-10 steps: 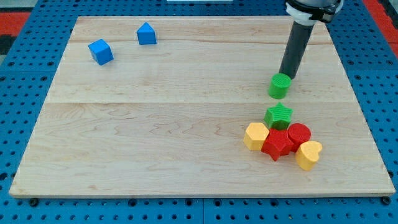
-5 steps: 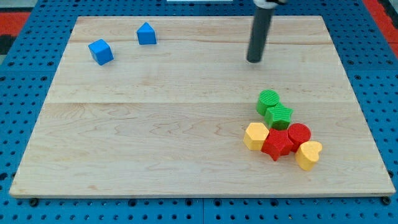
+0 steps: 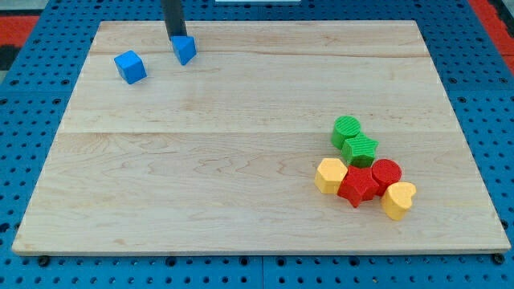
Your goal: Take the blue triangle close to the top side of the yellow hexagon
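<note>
The blue triangle (image 3: 185, 50) lies near the board's top left. My tip (image 3: 174, 36) stands right against its upper left side. The yellow hexagon (image 3: 330, 175) lies at the lower right, at the left end of a cluster of blocks. The two are far apart.
A blue cube (image 3: 129, 67) lies left of the triangle. A green cylinder (image 3: 346, 128) and a green star (image 3: 361, 148) sit just above and right of the hexagon. A red star (image 3: 356, 186), a red cylinder (image 3: 386, 172) and a yellow heart (image 3: 398, 200) complete the cluster.
My tip has moved from beside the green cylinder across the board's top to the blue triangle. The green cylinder was pushed down against the green star. The triangle has turned point down.
</note>
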You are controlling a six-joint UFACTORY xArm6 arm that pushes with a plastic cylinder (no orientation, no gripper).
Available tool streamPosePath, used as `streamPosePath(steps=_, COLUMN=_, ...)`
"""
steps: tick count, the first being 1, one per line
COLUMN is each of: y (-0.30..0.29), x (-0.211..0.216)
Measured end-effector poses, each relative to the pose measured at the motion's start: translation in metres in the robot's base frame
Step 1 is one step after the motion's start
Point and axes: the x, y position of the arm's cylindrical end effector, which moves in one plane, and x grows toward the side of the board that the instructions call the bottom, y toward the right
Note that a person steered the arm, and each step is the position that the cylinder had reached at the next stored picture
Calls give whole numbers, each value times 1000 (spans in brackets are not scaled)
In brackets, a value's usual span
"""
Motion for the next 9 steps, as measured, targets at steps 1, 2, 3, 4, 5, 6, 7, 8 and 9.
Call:
streamPosePath(steps=1, y=11, x=23)
streamPosePath(steps=2, y=21, x=47)
streamPosePath(steps=3, y=34, x=68)
streamPosePath(steps=4, y=48, x=101)
streamPosePath(steps=5, y=47, x=135)
streamPosePath(steps=6, y=61, x=163)
streamPosePath(steps=7, y=102, x=177)
streamPosePath(steps=8, y=109, x=213)
streamPosePath(steps=9, y=83, x=236)
